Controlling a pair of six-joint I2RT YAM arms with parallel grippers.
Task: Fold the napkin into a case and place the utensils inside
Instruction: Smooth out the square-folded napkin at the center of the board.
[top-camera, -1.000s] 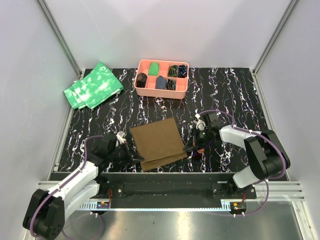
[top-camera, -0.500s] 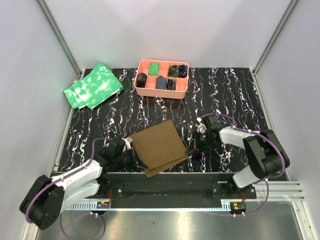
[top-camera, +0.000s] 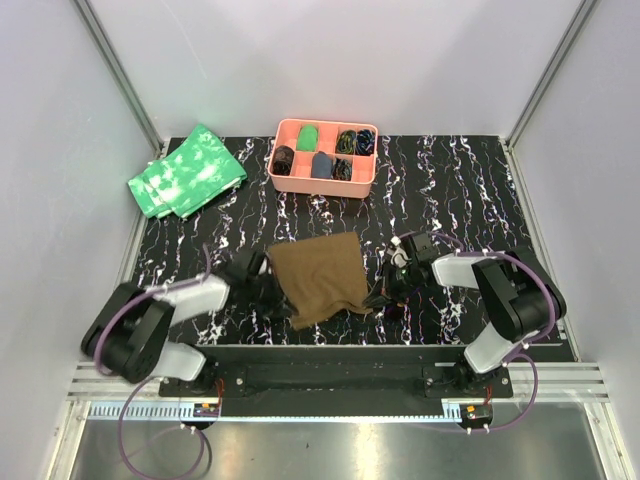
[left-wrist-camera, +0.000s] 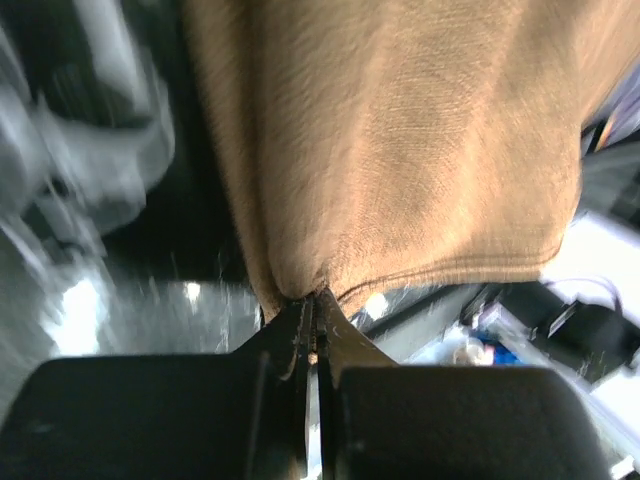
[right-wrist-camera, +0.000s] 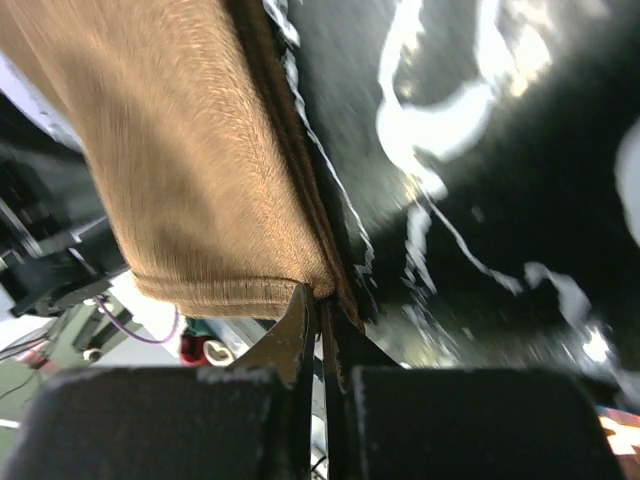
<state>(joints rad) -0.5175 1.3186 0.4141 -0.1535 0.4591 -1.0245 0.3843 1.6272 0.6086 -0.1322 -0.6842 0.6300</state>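
The brown napkin (top-camera: 318, 278) lies rumpled near the table's front, its near edge held close to the black marbled top. My left gripper (top-camera: 274, 294) is shut on the hem at the napkin's near left corner (left-wrist-camera: 400, 170); its jaws (left-wrist-camera: 315, 300) stand closed with cloth bunched at the tips. My right gripper (top-camera: 384, 294) is shut on the near right corner, and the cloth (right-wrist-camera: 190, 170) hangs from its closed tips (right-wrist-camera: 322, 295). The utensils (top-camera: 393, 307) show only as a small reddish patch on the table under the right gripper. No folded case is to be seen.
A pink compartment tray (top-camera: 322, 186) with small dark and green items stands at the back centre. Green white-mottled cloths (top-camera: 187, 170) lie at the back left. Grey walls and metal posts close in both sides, and a metal rail (top-camera: 330, 375) runs along the near edge.
Both grippers have lowered the napkin's near edge toward the table. The left arm has swung right, and the flat cloth now bunches up.
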